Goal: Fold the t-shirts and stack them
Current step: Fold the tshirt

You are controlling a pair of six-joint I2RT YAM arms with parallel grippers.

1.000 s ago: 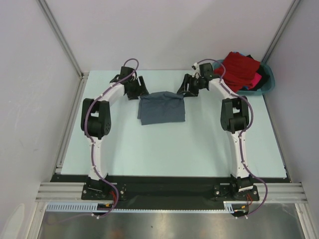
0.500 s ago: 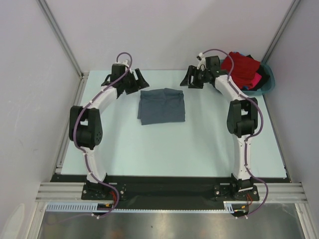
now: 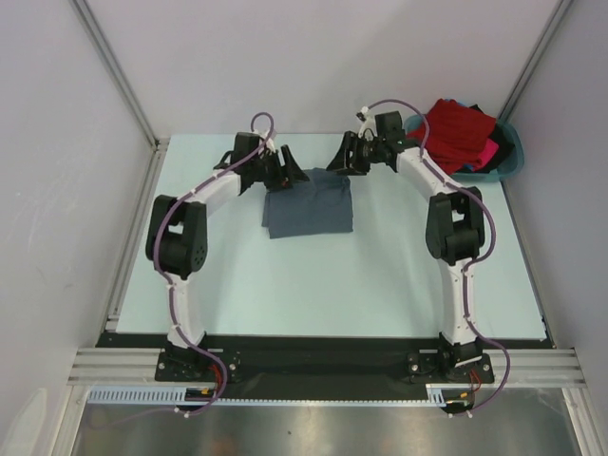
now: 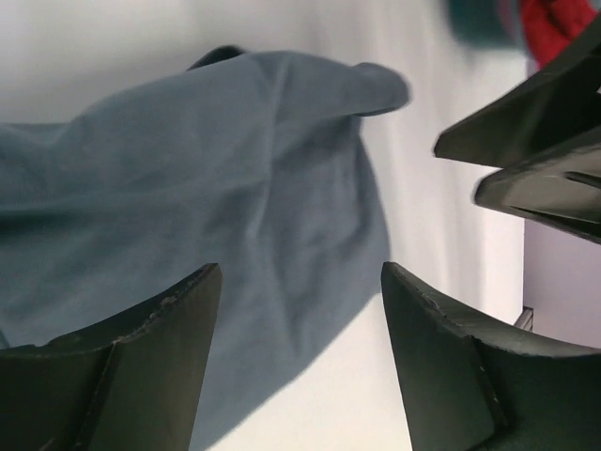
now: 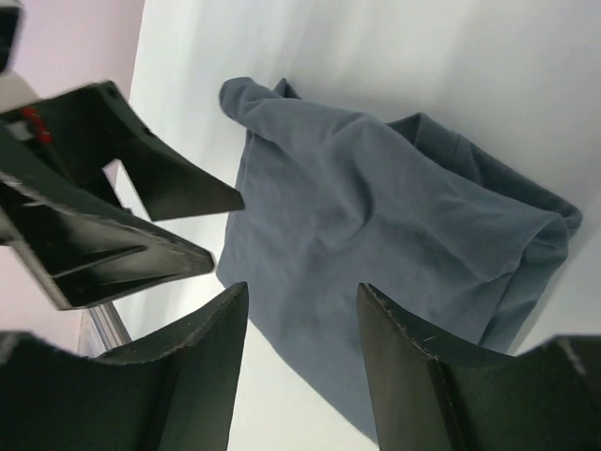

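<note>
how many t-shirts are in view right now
4: a grey t-shirt on the table; a red one, a pink one and a dark one heaped in the teal basin. More may hide underneath.

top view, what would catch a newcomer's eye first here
The slate-grey t-shirt lies folded on the far half of the table, with the left gripper and right gripper hovering open over its far corners. In the far right corner, a teal basin is heaped with a red t-shirt.
</note>
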